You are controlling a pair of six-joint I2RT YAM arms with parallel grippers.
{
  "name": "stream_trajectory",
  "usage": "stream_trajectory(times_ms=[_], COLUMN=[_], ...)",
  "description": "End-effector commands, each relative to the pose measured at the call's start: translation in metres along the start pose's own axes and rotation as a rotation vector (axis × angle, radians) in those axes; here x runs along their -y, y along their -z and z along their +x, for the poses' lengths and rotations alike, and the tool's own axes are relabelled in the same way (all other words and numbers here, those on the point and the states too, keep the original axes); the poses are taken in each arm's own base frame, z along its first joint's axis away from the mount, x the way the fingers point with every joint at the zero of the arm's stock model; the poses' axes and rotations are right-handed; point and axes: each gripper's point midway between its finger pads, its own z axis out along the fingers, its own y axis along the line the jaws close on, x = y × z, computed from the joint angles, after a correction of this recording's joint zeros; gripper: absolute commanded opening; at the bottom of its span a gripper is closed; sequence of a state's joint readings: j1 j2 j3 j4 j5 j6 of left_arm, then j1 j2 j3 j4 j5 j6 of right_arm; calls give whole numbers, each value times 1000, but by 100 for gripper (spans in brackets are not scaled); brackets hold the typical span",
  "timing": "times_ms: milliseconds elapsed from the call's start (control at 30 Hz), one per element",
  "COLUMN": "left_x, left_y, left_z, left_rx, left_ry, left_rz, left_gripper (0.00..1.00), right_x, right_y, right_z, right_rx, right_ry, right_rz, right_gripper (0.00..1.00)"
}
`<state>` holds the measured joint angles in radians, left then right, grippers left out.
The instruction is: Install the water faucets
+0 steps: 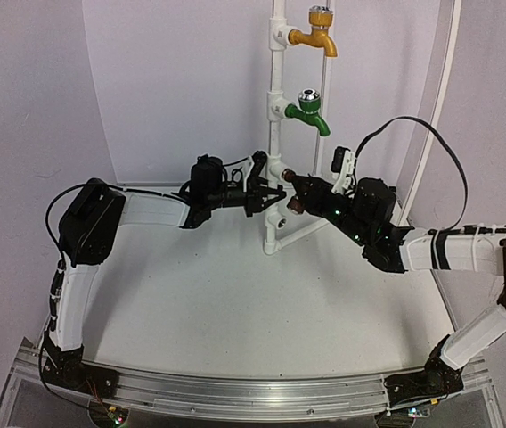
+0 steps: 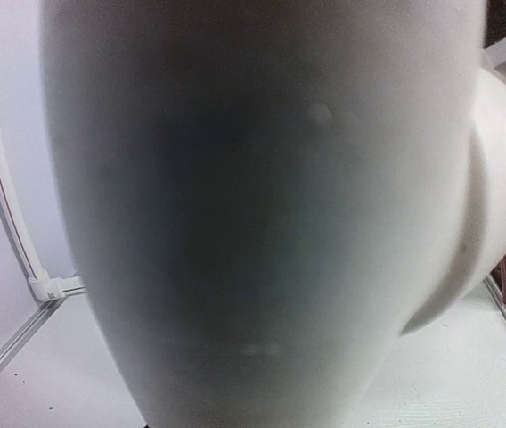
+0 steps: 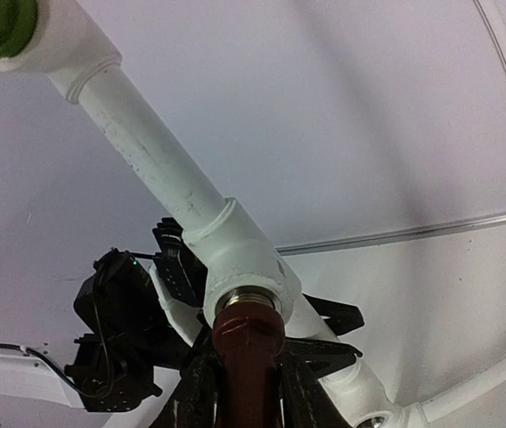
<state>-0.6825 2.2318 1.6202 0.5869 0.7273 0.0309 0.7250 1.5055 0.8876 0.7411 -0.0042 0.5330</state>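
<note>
- The dark brown faucet (image 3: 248, 343) is small and reddish brown. Its end meets a round socket low on the white pipe stand (image 1: 276, 85).
- The green faucet (image 1: 309, 111), with a silver cap, sits in the socket above.
- The right gripper (image 3: 248, 383) pinches the dark brown faucet.
- The left gripper (image 1: 269, 193) squeezes the white pipe stand from the left.
</note>
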Motion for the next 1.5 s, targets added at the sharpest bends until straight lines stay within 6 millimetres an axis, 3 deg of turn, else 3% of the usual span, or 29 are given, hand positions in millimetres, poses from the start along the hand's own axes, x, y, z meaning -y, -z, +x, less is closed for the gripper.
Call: stream_trajectory(times_ms=[0,300,700,1000,1233,1467], left_x=[76,83,81,72,68,63], left_y=[-26,-30,-27,-22,-20,-18], left_z=[71,81,93,103,111,110], left_rx=[-194,-220,-254,-280,-299,-305], left_ry=[110,109,86,37,-6,-26], left_rz=[154,139,88,27,4,-28], left_gripper=[0,0,0,0,0,0], right_x=[-19,-12,-11,-17,-32,-20], right_y=[10,10,12,-8,-9,8], right_z=[-56,-56,-52,-47,-69,-89], right_rx=[187,218,199,116,100,204], right_ry=[-191,-423,-923,-1359,-1575,-1783], right_rz=[-73,-101,-183,-239,-310,-336], right_gripper=[0,0,0,0,0,0])
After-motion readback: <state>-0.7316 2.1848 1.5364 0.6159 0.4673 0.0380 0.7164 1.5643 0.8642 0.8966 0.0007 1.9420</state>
